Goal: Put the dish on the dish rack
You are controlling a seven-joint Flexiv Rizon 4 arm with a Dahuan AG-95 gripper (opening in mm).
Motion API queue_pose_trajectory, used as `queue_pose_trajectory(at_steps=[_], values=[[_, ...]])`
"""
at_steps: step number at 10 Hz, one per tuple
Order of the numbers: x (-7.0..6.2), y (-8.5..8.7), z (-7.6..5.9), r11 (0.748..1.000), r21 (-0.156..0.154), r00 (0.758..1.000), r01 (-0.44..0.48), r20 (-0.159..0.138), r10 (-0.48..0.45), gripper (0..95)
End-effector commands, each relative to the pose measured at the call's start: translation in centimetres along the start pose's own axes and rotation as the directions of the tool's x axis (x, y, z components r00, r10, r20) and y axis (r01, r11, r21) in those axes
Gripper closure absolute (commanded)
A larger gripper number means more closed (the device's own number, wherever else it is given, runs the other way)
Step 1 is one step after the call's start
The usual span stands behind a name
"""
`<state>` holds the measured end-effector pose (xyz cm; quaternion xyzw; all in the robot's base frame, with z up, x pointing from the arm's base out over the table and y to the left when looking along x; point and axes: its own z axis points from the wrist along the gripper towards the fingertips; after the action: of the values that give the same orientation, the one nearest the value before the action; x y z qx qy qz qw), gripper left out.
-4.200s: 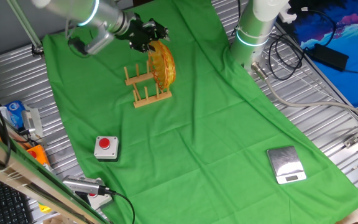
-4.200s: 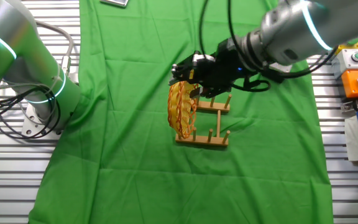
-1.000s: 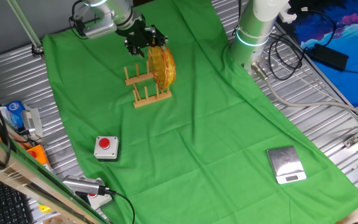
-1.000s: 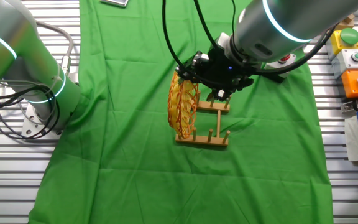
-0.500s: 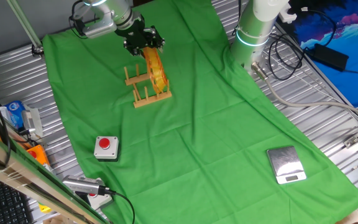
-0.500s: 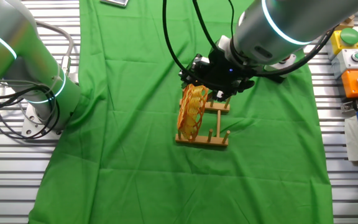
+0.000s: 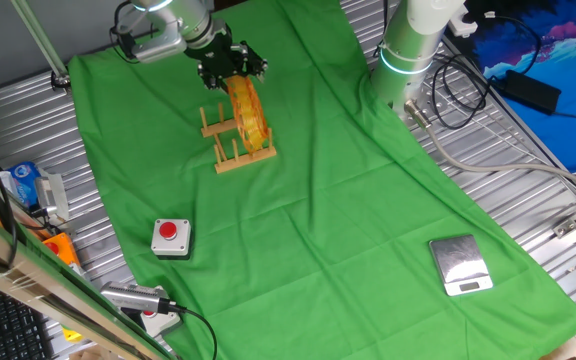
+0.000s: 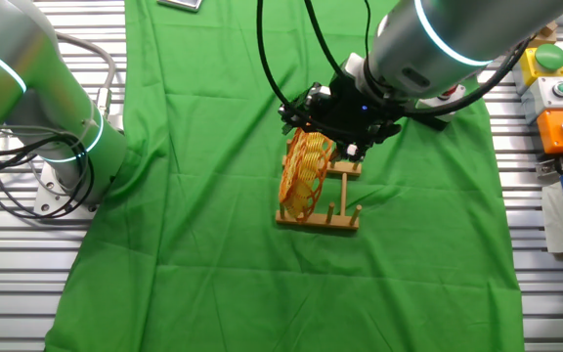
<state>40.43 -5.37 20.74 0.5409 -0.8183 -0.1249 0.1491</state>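
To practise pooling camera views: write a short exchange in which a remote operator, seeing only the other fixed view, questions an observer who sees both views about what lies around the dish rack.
Operator: The arm hides part of the cloth behind it in my view. Is anything lying there?
Observer: Yes. A small box with a red button sits on the green cloth, well apart from the dish rack, where the dish stands on edge.
Operator: Is there anything else on the cloth that I cannot make out?
Observer: A silver scale lies flat near the cloth's edge, far from the rack and on the opposite side of it from the box.
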Motion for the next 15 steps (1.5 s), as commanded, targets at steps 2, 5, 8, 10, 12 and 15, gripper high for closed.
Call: queue_pose_trajectory(at_steps=[2,5,8,10,12,15], values=[[0.0,0.3,-0.4,1.000,0.002,1.000,-0.021,0.003,0.021,38.0],[0.0,0.4,-0.5,1.000,0.003,1.000,-0.030,0.001,0.030,76.0],[-0.1,0.0,-0.8,1.000,0.007,1.000,0.002,0.000,-0.002,76.0],[-0.2,-0.7,-1.4,1.000,0.010,1.000,0.020,-0.003,-0.020,76.0],[-0.4,-1.4,-2.1,1.000,0.013,1.000,0.026,-0.004,-0.026,76.0],[-0.2,-1.5,-2.2,0.999,0.022,1.000,0.023,-0.001,-0.023,76.0]])
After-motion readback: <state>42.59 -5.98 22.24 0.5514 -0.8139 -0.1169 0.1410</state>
